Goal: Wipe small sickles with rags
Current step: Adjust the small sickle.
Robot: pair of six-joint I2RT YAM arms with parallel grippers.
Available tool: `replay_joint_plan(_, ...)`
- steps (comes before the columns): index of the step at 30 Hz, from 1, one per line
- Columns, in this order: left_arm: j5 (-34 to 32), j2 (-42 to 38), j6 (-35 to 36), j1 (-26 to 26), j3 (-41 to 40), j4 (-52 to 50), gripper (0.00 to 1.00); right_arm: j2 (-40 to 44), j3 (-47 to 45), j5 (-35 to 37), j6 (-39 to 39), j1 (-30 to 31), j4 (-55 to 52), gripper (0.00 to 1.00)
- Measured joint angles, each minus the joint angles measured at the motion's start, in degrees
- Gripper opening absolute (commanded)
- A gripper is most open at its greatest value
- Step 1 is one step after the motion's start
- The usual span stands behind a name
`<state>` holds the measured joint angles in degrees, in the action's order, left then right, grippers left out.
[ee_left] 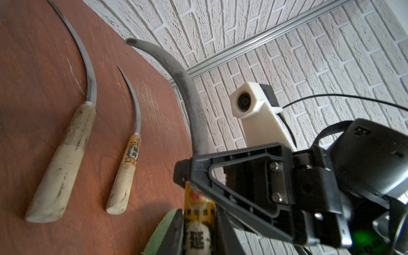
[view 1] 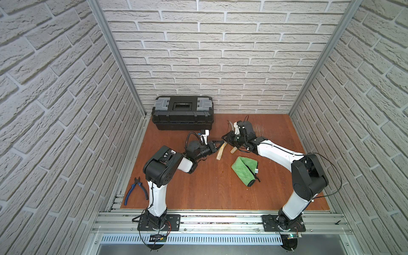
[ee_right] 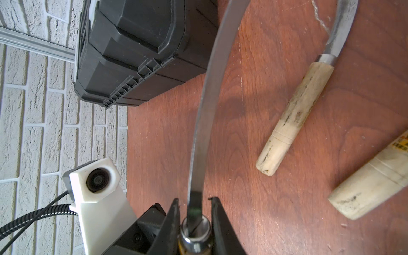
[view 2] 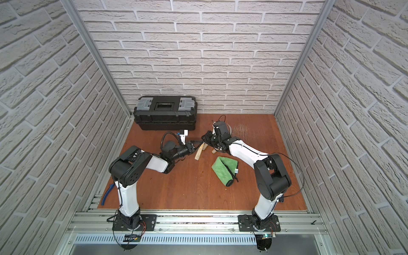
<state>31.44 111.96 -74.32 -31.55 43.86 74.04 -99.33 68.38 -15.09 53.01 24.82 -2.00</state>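
Note:
One small sickle hangs above the table between both arms. My left gripper is shut on its yellow-labelled handle. My right gripper is shut on the metal collar at the blade's root. Its curved grey blade rises free. Two more sickles lie flat on the table: a plain-handled one and a smaller labelled one. The green rag lies folded on the table near the right arm, with nothing gripping it. In both top views the grippers meet mid-table.
A shut black toolbox stands against the back wall at the left. Blue-handled pliers lie at the front left beside the left arm's base. Brick-pattern walls close in three sides of the brown table.

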Motion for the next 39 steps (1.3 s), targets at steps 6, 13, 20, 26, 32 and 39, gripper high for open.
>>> replay_joint_plan(6,0.6,0.0,0.0,-0.1,0.0,-0.3,0.29,0.2,-0.6,0.5,0.4,0.2,0.6,0.03)
replay_joint_plan(13,1.0,-0.9,0.0,-1.3,-0.4,0.1,0.36,1.1,-0.6,2.3,0.6,0.5,0.4,0.03)
replay_joint_plan(20,1.2,-0.9,0.0,-4.2,-0.4,0.0,0.35,2.1,-0.5,3.2,0.5,0.6,0.3,0.03)
replay_joint_plan(26,1.2,-0.9,-0.3,-4.9,-0.7,-0.2,0.30,2.4,0.1,3.9,-0.9,1.0,-1.3,0.03)
replay_joint_plan(32,1.3,-0.9,-0.8,-5.0,-0.7,-0.5,0.29,2.9,0.3,5.0,-2.0,1.3,-2.2,0.03)
replay_joint_plan(39,1.4,-0.9,-0.9,-5.6,-0.7,-0.2,0.30,2.9,2.1,7.3,-4.2,2.0,-5.3,0.03)
